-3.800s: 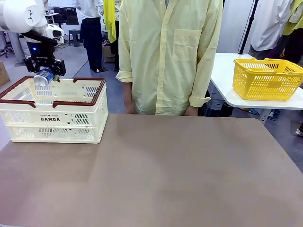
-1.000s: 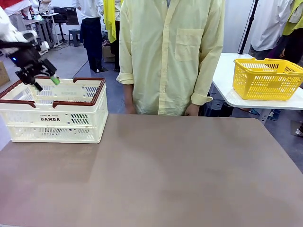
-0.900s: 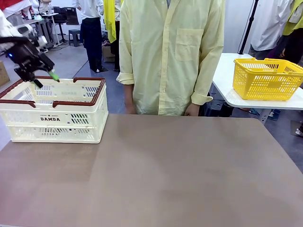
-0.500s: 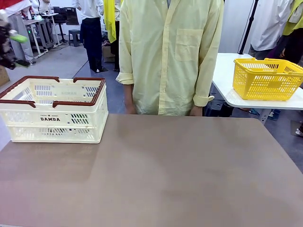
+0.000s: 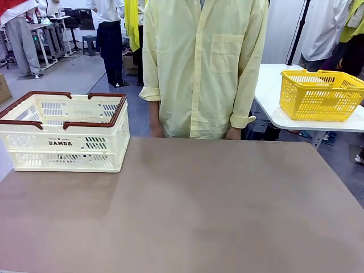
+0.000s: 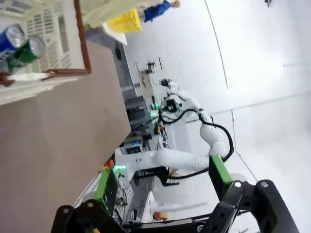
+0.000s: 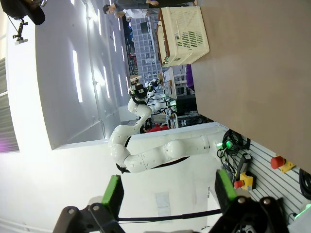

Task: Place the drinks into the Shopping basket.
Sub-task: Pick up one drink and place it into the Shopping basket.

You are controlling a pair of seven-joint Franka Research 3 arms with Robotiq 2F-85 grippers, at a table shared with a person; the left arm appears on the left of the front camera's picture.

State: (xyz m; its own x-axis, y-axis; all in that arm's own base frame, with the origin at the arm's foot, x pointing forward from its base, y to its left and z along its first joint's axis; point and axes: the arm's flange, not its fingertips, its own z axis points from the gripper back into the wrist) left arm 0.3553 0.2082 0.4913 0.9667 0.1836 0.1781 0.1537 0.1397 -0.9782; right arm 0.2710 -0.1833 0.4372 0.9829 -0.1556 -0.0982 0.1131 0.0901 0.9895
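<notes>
One cream-white slotted plastic Shopping basket (image 5: 65,136) with a dark red-brown rim stands at the far left of the brown counter (image 5: 199,210), before one person in a pale yellow shirt (image 5: 205,68). Two slim drinks cans lie side by side inside it, one blue can (image 6: 10,40) and one green can (image 6: 28,52), touching. The left tool (image 6: 163,182) has its two green-padded fingers apart and empty, off the counter's edge. The right tool (image 7: 167,194) likewise stands spread with nothing between. One yellow mesh basket (image 5: 320,94) sits on a white side table (image 5: 267,96).
</notes>
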